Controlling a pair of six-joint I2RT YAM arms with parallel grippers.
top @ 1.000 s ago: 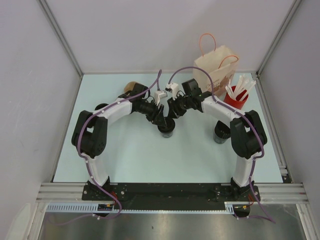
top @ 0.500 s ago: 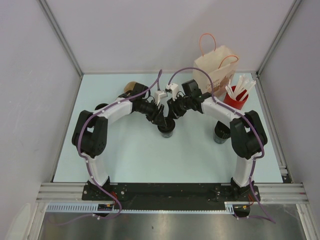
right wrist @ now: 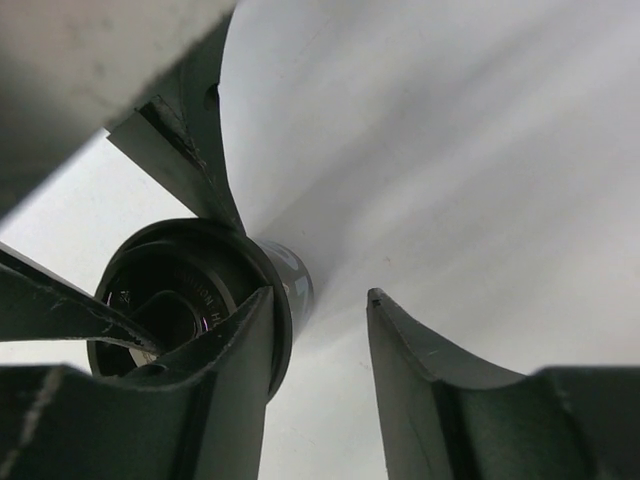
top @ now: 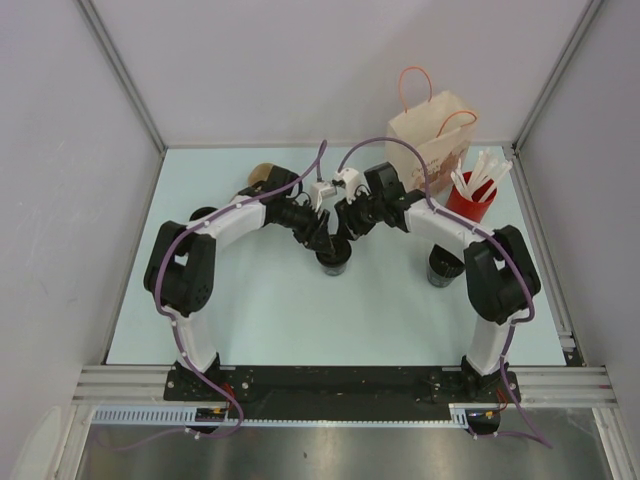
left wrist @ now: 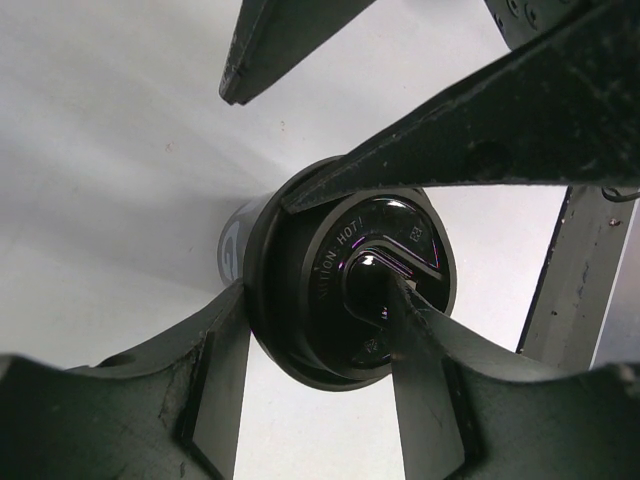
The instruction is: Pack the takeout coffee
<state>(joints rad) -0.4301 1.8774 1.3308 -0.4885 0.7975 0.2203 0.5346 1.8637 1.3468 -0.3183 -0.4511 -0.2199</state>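
Left fingers [left wrist: 222, 380] astride coffee [left wrist: 325, 285], right fingers [right wrist: 235, 390] beside

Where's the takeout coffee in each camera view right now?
Top external: the takeout coffee sits near the picture's centre.
Left wrist: it fills the middle of the frame, top toward the camera.
Right wrist: it is at lower left, partly cut off by the dark shapes in front of it.
Shared landmark: its ringed black lid.

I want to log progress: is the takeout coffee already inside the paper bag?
No, the takeout coffee stands on the table, well apart from the paper bag at the back right.
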